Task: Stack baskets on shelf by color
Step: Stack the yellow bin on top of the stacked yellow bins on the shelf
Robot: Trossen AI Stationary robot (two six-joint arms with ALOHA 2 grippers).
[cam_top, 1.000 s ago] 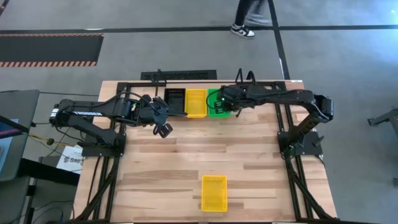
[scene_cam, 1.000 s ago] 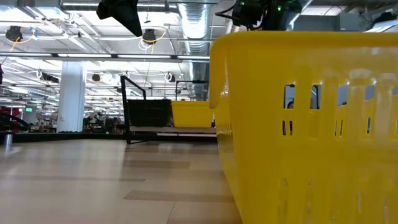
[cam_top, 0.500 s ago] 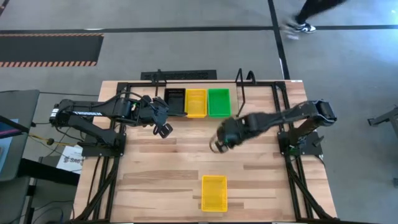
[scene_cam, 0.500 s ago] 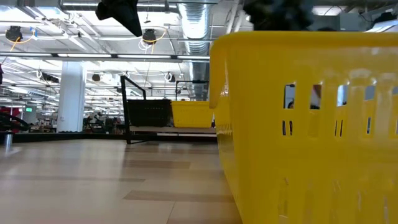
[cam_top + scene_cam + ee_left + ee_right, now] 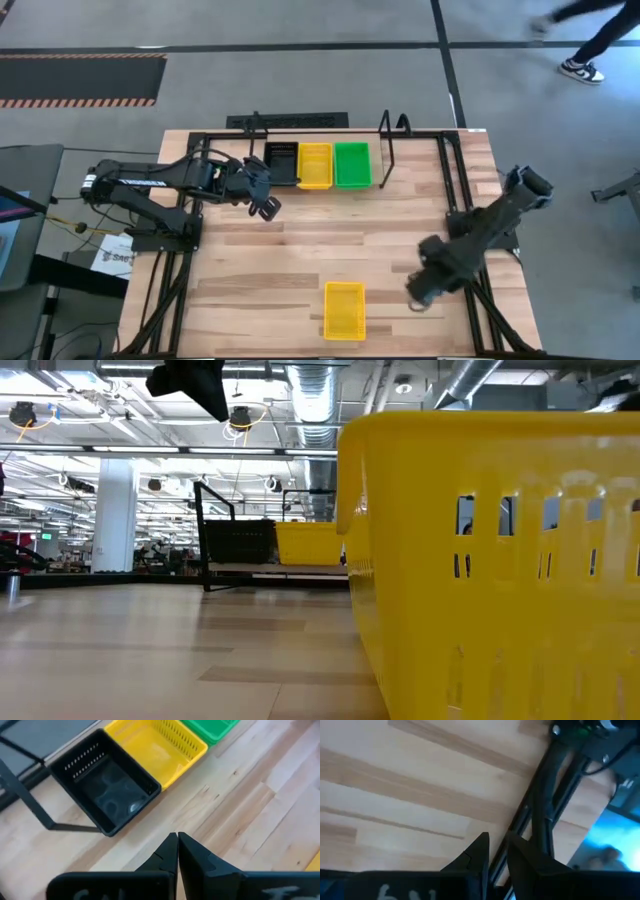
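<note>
Left arm: I have it stretched along the far left of the bench, its left gripper hanging just in front of the black basket, fingers pressed together with nothing between them.
Shelf: the shelf sits at the bench's far edge; black, yellow and green baskets stand side by side on it, touching.
Loose yellow basket: the loose yellow basket lies alone at the near edge, about mid-bench, open side up.
Handling: I judge it light, thin, slightly springy plastic, a bit slick; I would pinch one rim wall, a finger inside and one outside.
Right arm: folded low toward the near right, its right gripper just right of that basket, not touching; fingers only slightly parted, holding nothing.
</note>
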